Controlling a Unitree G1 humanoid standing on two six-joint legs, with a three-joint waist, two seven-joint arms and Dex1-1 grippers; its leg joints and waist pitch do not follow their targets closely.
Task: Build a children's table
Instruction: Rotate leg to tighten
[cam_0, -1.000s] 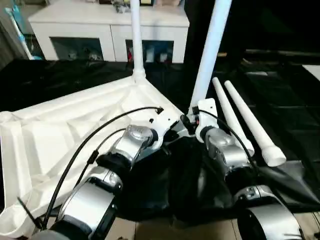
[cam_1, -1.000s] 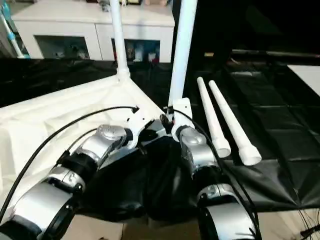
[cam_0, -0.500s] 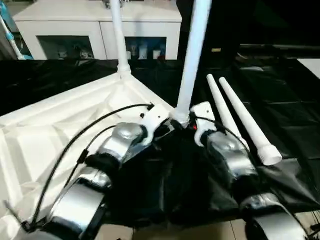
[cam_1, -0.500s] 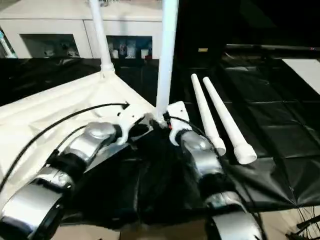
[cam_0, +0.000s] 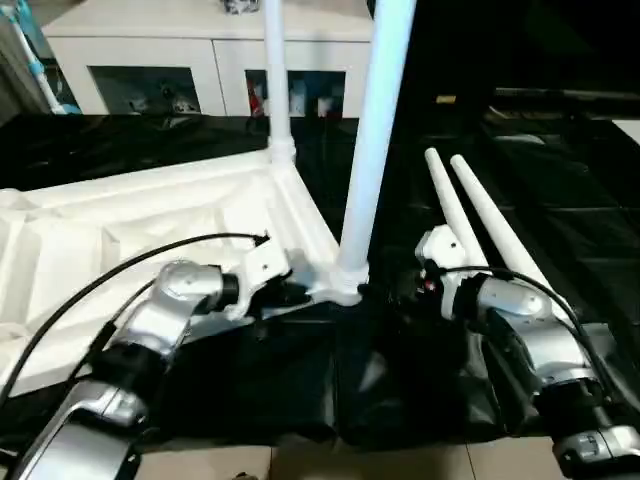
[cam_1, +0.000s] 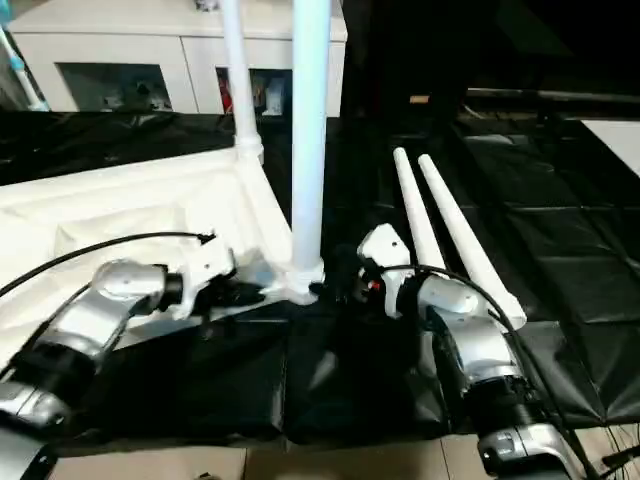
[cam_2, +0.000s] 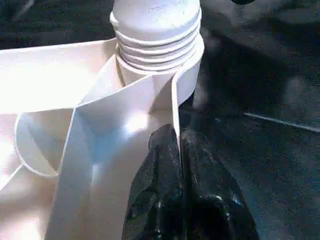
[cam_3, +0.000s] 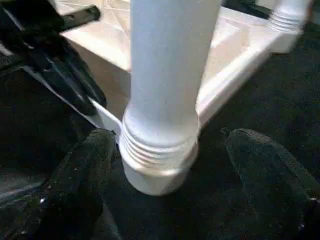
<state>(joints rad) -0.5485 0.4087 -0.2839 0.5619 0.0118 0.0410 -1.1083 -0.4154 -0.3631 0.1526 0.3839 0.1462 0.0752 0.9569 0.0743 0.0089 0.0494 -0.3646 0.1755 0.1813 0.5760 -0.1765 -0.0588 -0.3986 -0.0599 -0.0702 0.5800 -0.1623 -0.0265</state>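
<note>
Two tapered white tube legs (cam_0: 372, 150) stand upright in corner sockets of the upturned white ribbed plastic tabletop (cam_0: 130, 240) on the black cloth (cam_0: 560, 210); two more legs (cam_0: 485, 225) lie beside it. Left gripper (cam_2: 179, 145), fingers pressed together, pinches the tabletop's thin edge rib. Right gripper (cam_3: 170, 150), fingers spread, flanks the near leg's threaded base.
</note>
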